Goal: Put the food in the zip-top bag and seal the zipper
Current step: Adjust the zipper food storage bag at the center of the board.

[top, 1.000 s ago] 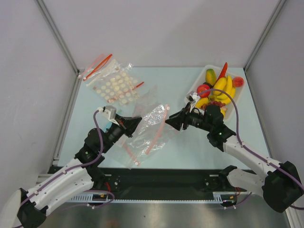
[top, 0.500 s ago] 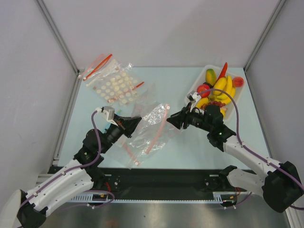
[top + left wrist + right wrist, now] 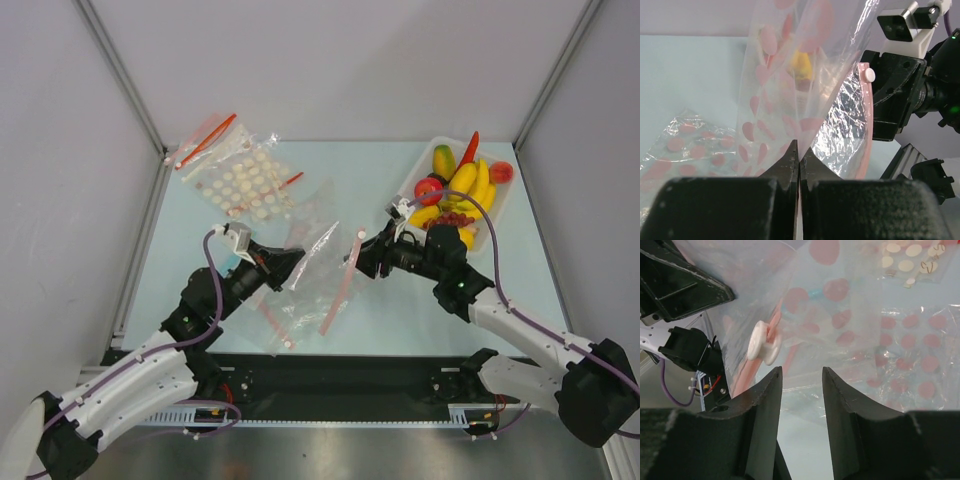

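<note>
The pale blue table (image 3: 400,310) sits between grey walls. The bag (image 3: 318,262) hangs in the middle, lifted up between the two arms. The left gripper (image 3: 798,152) is squeezed tight on its left edge. The right gripper (image 3: 801,372) has its fingers apart, right by the pink strip (image 3: 340,290), and seems to pinch nothing yet. The bag looks very light, floppy and slippery, so grab it by the stiffer strip. The strip runs from far to near. The mouth faces the food (image 3: 455,190) in the tray (image 3: 503,215).

Table (image 3: 370,180), dotted bags (image 3: 245,182), perhaps a tray (image 3: 498,214)
</note>
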Controlling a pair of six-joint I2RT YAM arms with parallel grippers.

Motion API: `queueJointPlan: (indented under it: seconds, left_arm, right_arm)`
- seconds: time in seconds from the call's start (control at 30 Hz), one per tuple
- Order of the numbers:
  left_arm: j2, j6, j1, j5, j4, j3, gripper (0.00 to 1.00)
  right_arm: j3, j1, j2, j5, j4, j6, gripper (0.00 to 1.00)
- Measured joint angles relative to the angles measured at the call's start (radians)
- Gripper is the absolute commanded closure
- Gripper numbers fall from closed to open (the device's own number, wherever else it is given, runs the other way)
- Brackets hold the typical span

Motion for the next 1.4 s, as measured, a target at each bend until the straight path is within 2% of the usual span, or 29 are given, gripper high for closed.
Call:
queueJointPlan:
  seconds: [0.27,0.63,1.4]
  left_arm:
    - [0.012,0.000,0.000,0.000,-0.005,0.000,1.00]
    - [-0.075,-0.010,0.002,-0.143,-0.061,0.000,1.00]
    - [-0.076,-0.016,0.002,-0.152,-0.063,0.000,1.00]
  right_arm:
    - [0.000,0.016,-0.018,-0.029,0.019,-0.014,0.55]
    - [0.000,0.019,-0.023,-0.048,0.019,-0.030,0.53]
    - [-0.002,0.021,-0.024,-0.052,0.019,-0.031,0.53]
